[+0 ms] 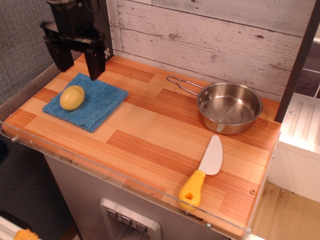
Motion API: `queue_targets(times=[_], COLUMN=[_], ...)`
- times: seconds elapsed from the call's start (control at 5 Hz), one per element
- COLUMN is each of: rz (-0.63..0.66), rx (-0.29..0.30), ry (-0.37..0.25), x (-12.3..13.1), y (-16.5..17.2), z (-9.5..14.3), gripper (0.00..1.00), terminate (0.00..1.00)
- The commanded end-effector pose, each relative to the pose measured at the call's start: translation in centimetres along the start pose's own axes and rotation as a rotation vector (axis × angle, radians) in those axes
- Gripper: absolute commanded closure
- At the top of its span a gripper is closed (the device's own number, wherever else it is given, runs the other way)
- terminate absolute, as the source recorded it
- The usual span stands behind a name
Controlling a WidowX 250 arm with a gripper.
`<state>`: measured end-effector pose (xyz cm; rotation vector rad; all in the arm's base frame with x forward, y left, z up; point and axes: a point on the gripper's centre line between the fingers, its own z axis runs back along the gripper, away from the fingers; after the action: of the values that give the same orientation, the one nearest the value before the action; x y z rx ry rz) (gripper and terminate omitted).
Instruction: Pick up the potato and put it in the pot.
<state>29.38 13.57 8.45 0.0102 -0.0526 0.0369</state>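
While my gripper hangs wide open beyond the potato on the blue cloth, it looks light, smooth, slippery; I'd pinch across its narrow middle

Potato on blue cloth at nine o'clock; open-jawed gripper above, at eleven; pot at two; knife at five.
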Motion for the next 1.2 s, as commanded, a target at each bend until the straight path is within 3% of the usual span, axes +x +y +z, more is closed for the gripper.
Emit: queue_targets(times=[0.0,0.2,0.6,1.0], rz=[0.001,0.018,0.063,0.077], rx=[0.062,0.086,0.082,0.072], ry=[-0.037,-0.072,-0.056,-0.018], x=[-0.6,-0.9,-1.5,-1.1], y=[1.1,2.1,4.3,4.3], z=[-0.6,-0.7,-1.8,-3.8], gripper=[0.00,0.00,0.00,0.00], terminate=[0.00,0.00,0.00,0.00])
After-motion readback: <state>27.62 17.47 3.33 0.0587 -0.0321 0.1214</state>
